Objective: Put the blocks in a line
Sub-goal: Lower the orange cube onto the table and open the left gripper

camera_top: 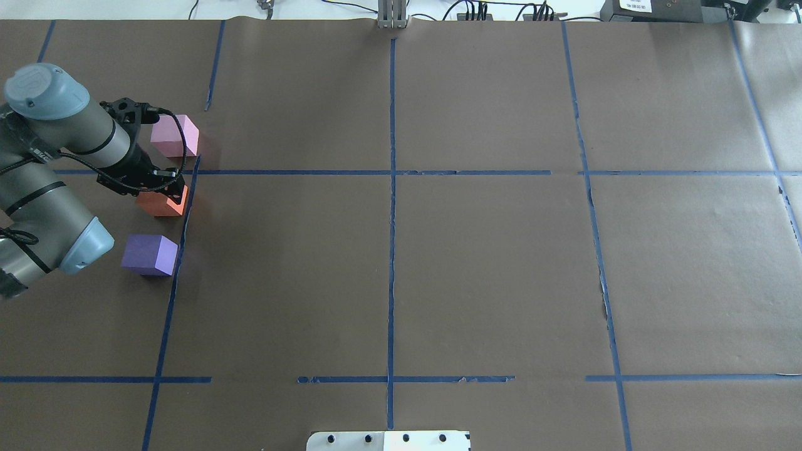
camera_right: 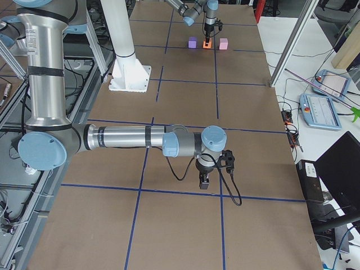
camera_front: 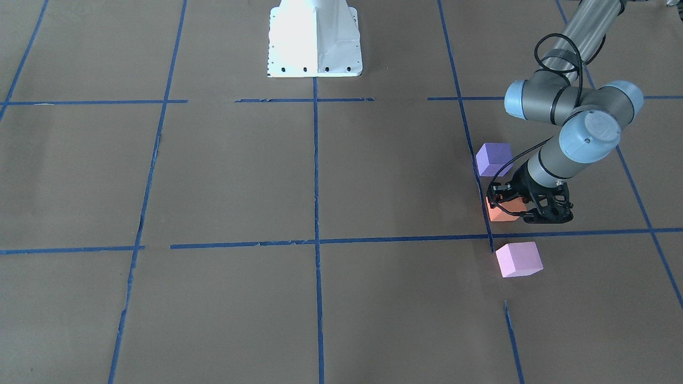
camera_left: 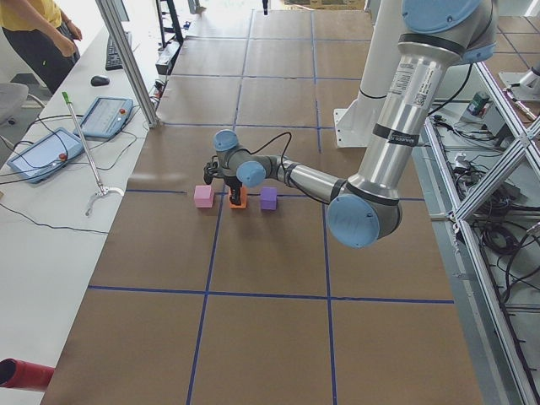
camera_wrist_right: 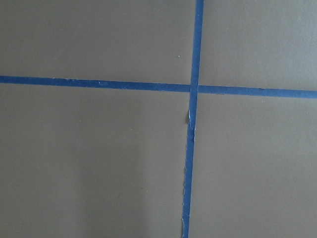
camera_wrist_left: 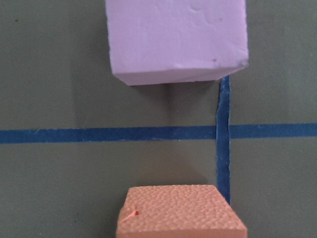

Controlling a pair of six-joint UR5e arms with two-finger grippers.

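Orange block (camera_front: 501, 213), right of centre in the front view, sits on the table directly under the left gripper (camera_front: 525, 209), which partly hides it; clamped or loose, cannot tell. Purple block (camera_front: 493, 158) lies above it and pink block (camera_front: 518, 259) below, both apart. All are matte foam cubes; the orange top is pebbled, the pink smoother. Right gripper (camera_right: 204, 183): fingers wide open.

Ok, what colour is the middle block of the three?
Orange. The middle block shows best in the overhead exterior view, between the pink block and the purple block.
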